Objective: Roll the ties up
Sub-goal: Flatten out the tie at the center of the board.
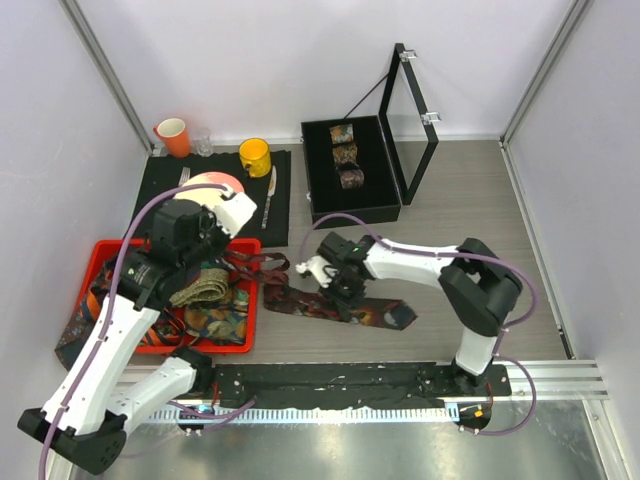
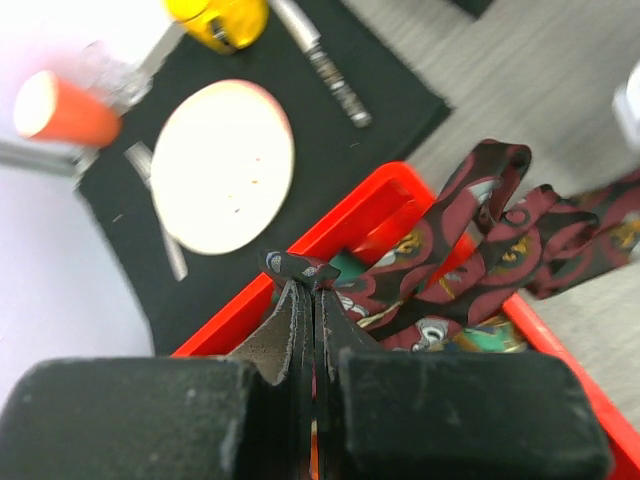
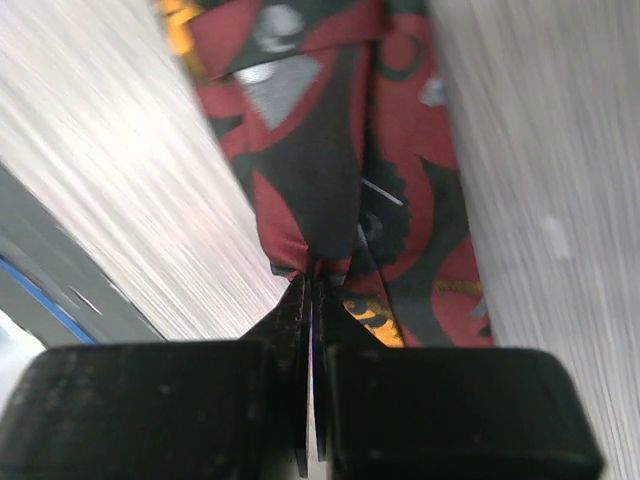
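Dark red patterned tie (image 1: 385,315): red tray (image 2: 340,225) rim to table (image 1: 480,200) | left gripper (image 2: 305,282) pinches its tip; right gripper (image 3: 312,282) clamps a fold | we pull evenly, edges aligned, before rolling.

A dark red and black patterned cloth tie (image 3: 330,190), smooth-surfaced, is pinched at the tip of the matt black, grainy right pincer (image 3: 312,285), over a pale grey wood-grain tabletop (image 3: 540,180) of matt finish. Just beyond the equally matt left pincer (image 2: 305,290) a glossy red plastic tray (image 2: 345,220) is seen. Farther beyond it lie a matt black rectangular placemat (image 2: 400,100), a smooth cream round plate (image 2: 222,165) and a ribbed metal knife (image 2: 335,78).
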`<action>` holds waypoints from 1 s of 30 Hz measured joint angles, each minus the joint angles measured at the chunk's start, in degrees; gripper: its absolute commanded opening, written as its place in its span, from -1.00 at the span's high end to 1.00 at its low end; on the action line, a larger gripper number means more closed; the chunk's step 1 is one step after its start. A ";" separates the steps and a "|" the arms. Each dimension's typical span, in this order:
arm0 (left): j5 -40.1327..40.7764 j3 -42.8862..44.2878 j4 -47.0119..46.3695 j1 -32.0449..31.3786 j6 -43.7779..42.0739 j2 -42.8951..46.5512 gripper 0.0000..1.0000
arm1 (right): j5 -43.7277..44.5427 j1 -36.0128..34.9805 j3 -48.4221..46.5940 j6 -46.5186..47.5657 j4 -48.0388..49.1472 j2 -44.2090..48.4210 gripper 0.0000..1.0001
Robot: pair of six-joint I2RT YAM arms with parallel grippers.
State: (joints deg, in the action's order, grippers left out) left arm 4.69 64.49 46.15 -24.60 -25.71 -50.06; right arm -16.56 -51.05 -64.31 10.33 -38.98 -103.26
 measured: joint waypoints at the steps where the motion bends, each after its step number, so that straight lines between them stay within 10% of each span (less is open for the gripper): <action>1: -1.49 0.00 0.00 0.00 0.00 -0.33 1.00 | 0.50 1.49 1.44 0.76 -0.85 1.25 0.99; 23: -31.93 -3.26 -4.76 -4.24 -0.52 -12.26 0.97 | 20.13 57.46 14.08 41.42 -22.91 14.38 0.99; 30: -34.40 -9.84 -5.09 -4.66 -3.61 -13.09 0.06 | 21.70 64.19 12.72 47.78 -23.56 12.46 0.99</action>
State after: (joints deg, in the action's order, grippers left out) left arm -29.71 54.65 41.06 -29.26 -29.32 -63.16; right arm 5.15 13.15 -51.59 58.11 -62.54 -90.80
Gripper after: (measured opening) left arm 0.221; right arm 0.013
